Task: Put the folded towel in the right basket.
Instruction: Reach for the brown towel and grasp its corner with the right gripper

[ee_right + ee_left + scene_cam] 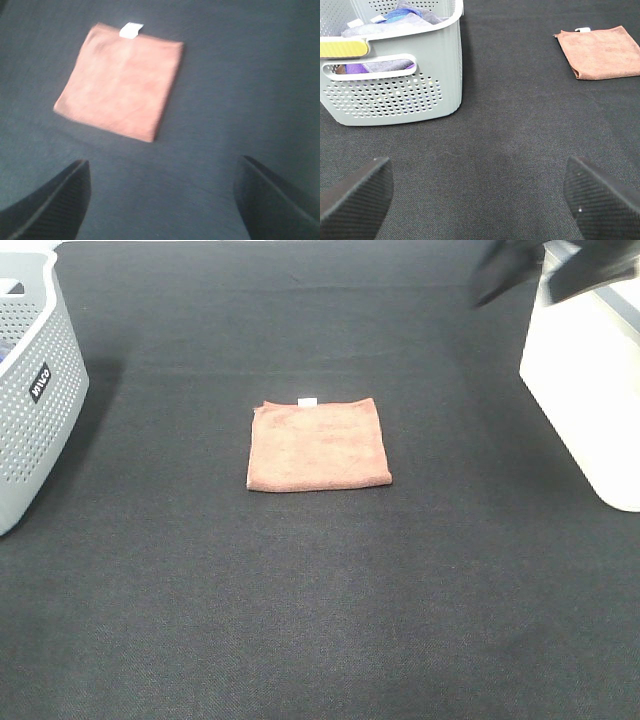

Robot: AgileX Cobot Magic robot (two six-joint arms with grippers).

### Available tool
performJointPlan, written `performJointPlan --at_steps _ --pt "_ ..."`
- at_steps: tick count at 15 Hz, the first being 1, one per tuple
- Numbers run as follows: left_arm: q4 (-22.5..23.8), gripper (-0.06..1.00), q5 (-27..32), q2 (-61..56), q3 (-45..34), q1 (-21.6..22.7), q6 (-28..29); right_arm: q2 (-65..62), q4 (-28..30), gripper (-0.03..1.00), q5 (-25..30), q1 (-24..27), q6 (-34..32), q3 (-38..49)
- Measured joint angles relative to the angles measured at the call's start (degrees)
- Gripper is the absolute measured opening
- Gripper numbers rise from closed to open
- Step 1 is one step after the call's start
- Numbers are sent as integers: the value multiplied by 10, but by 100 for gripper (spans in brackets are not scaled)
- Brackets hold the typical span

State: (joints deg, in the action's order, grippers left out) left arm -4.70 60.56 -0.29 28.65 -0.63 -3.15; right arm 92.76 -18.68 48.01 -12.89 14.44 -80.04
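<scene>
The folded towel (318, 443) is a reddish-brown square with a small white tag on its far edge. It lies flat on the black table near the middle. It also shows in the left wrist view (601, 52) and the right wrist view (120, 80). The right basket (585, 380) is a white plain-walled bin at the right edge. My right gripper (520, 270) is a blurred dark shape at the far right, beside the bin's far end and well away from the towel. Its wrist view shows it (160, 197) open and empty. My left gripper (480, 200) is open and empty above bare table.
A grey hole-patterned basket (30, 390) with a black label stands at the left edge. In the left wrist view (395, 90) it holds several cloths. The black table cloth (320, 620) covers the whole surface.
</scene>
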Motion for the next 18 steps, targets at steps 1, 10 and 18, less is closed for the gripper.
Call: performJointPlan --at_steps 1,10,18 --pt "0 88 0 0 0 0 0 30 -6 74 0 -12 0 -13" --pt "0 88 0 0 0 0 0 261 -91 74 42 -19 0 -146" --pt "0 88 0 0 0 0 0 469 -166 74 105 0 16 -314"
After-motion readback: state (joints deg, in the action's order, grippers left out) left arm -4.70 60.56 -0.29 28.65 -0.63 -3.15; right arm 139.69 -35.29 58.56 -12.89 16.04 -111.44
